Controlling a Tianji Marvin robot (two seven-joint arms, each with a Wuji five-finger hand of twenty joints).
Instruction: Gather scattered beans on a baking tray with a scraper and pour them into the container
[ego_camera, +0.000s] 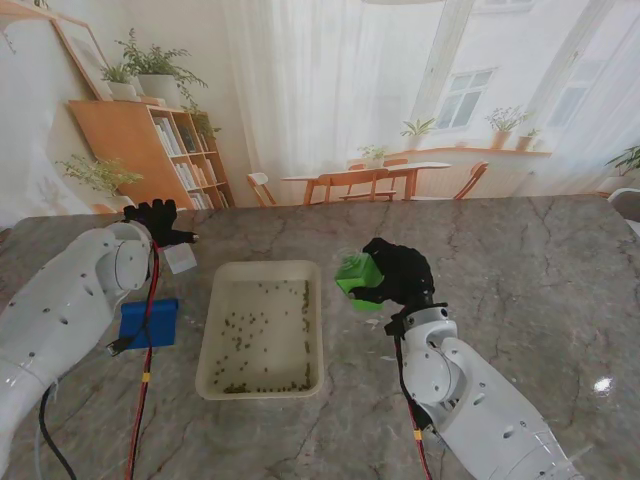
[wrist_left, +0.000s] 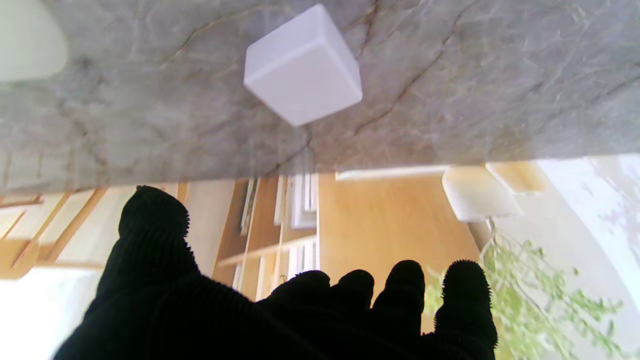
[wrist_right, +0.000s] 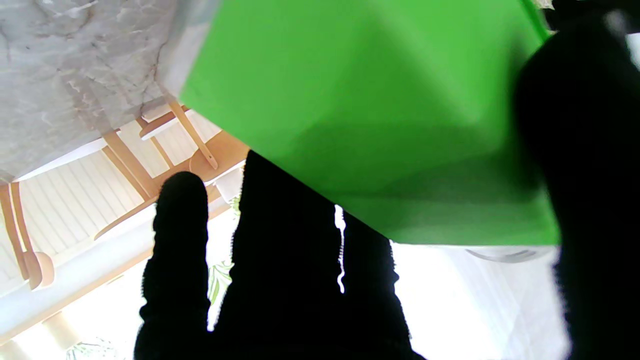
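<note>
A cream baking tray (ego_camera: 218, 372) lies in the middle of the table with several small green beans (ego_camera: 250, 335) scattered inside. My right hand (ego_camera: 400, 272), in a black glove, is shut on a green container (ego_camera: 357, 273) held just right of the tray's far corner; the same green container (wrist_right: 370, 110) fills the right wrist view between thumb and fingers. My left hand (ego_camera: 160, 222) hovers at the far left with its fingers (wrist_left: 405, 295) apart, holding nothing. A small white cube sits just nearer to me than that hand, and the white cube (wrist_left: 302, 65) shows in the left wrist view.
A blue flat block (ego_camera: 150, 322) lies left of the tray, beside my left forearm. A red cable (ego_camera: 146, 340) runs along that arm. The marble table (ego_camera: 520, 280) stretches far to the right.
</note>
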